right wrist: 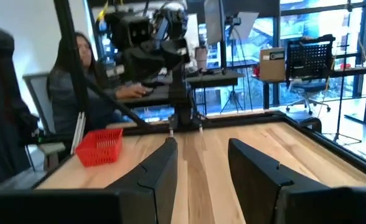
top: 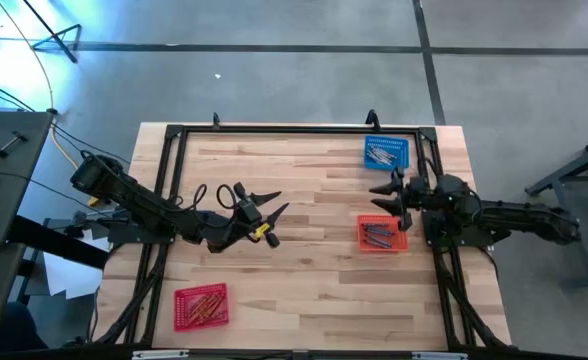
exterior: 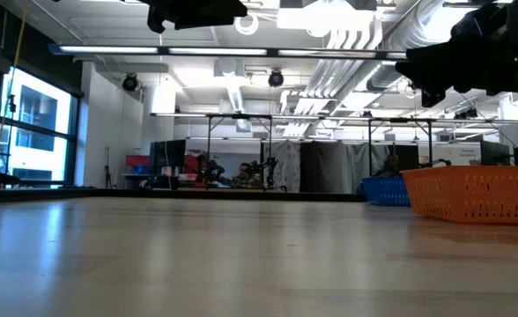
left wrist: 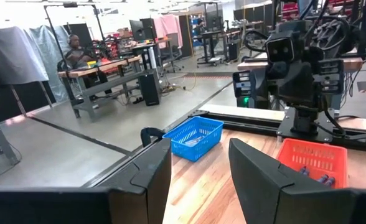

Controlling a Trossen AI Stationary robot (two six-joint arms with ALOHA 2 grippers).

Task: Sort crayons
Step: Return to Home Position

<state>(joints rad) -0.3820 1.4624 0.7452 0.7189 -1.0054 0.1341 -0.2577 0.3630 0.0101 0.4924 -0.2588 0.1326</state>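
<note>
Pale wooden planks form the table [top: 304,285], with a black frame [top: 274,129] around it and a grey floor [top: 274,70] beyond. Past the table's left side, a person [right wrist: 77,68] sits at a desk. Near the front left corner of the table stands a red basket [top: 201,306], and the red and orange crayons [top: 204,302] lie heaped inside it. Farther right, over the middle-left part of the table, hangs the left gripper [top: 277,202]. Its two fingers are spread apart and there is nothing between them. On the right side of the table an orange basket [top: 382,234] stands near the edge, and grey-blue crayons [top: 378,235] lie on its bottom. Behind it, near the back right corner, is a blue basket [top: 386,153], which holds several greyish crayons [top: 383,155]. The right gripper [top: 376,197] hangs above the table between these two baskets, close to the back rim of the orange one. Its fingers point toward the middle of the table, parted and empty. No crayon lies on the bare wood, as far as I can see from above.
</note>
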